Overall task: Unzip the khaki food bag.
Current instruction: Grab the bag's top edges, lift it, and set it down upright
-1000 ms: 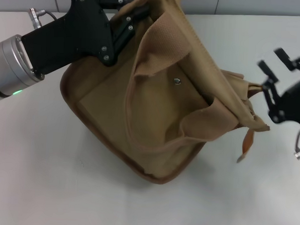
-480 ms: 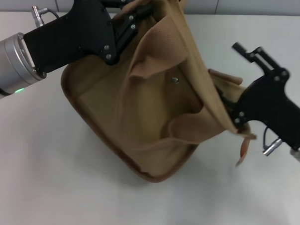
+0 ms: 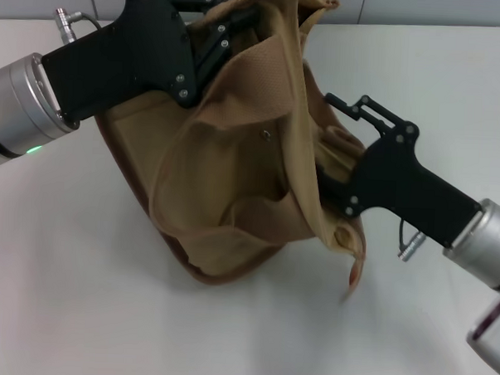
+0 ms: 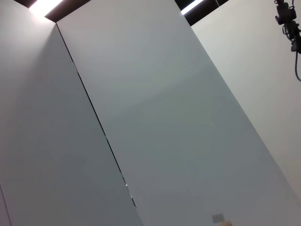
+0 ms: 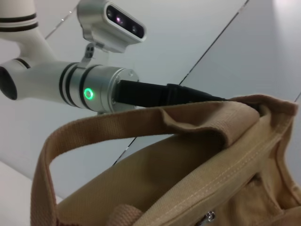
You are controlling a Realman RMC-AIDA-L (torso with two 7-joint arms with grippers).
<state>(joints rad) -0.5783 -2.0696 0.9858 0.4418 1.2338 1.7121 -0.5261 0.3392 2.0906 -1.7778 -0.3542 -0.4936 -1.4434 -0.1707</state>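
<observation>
Here the left gripper [image 3: 232, 25] pinches the khaki food bag [image 3: 234, 178] at its top corner; right gripper [image 3: 329, 187] open, its lower finger buried in fabric.

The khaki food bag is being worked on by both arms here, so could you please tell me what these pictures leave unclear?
- Zipper and its pull: head view, covered by the khaki food bag's folded canvas and straps.
- Right gripper's lower fingertip: head view, buried in bag folds; the right wrist view doesn't show it.
- Left gripper grip: head view, fingertips hidden behind the bag's top edge.
- Left wrist view: shows only wall panels, no bag.
</observation>
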